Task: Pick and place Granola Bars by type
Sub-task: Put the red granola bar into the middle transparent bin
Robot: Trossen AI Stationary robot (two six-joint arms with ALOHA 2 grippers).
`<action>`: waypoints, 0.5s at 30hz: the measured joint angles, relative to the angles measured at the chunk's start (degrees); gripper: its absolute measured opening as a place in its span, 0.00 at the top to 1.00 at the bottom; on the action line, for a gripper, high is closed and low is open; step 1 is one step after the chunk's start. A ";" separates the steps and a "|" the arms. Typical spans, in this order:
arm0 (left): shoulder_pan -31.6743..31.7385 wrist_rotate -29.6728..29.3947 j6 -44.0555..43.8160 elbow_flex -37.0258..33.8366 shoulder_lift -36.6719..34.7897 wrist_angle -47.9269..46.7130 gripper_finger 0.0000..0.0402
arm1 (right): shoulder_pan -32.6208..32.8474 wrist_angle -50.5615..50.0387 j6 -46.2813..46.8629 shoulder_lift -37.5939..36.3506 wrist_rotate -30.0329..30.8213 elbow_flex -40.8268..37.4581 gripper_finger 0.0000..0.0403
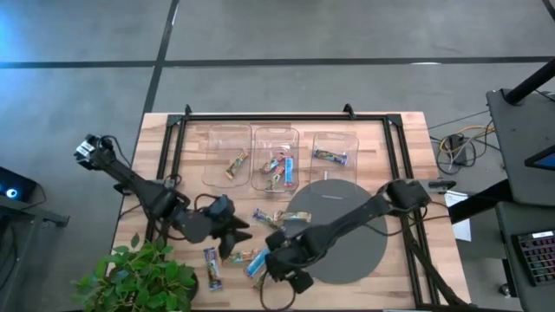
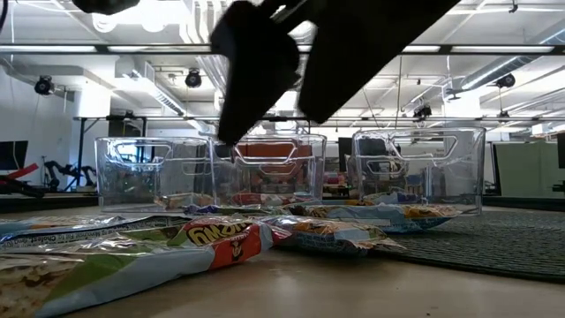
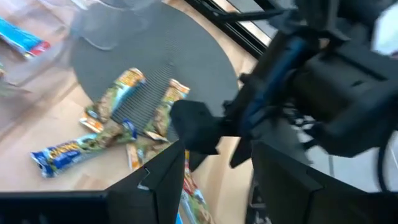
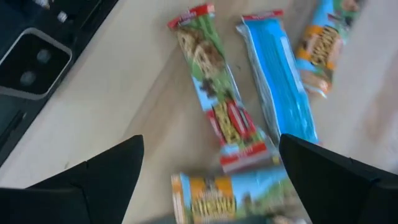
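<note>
**Looks like a robotics lab, not anybody's kitchen**

Big open room with a polished concrete floor (image 1: 347, 39), exposed ducts and strip lights on the ceiling (image 2: 132, 22). Beyond the grippers there's a wooden bench (image 1: 408, 260) in a black metal frame (image 1: 286, 115), loose cables (image 1: 455, 143) off to one side, and monitors (image 2: 12, 155) in the background.

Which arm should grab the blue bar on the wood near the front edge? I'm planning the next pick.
Probably the right. The right gripper hangs open above the blue bar, fingers spread wide. The left gripper is beside it, aimed toward the mat.
</note>
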 joint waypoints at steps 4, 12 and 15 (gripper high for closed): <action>-3.08 0.00 -0.06 0.00 -0.48 -0.01 0.58 | 0.26 -0.12 -1.31 3.97 0.16 4.37 0.10; -5.47 -0.44 -1.98 0.00 -0.91 -1.43 0.58 | 0.10 -0.36 -3.95 8.41 -2.61 7.93 0.19; -5.45 -0.47 -2.98 0.00 -0.91 -3.04 0.58 | -0.02 -0.49 -4.60 9.82 -2.84 7.82 0.24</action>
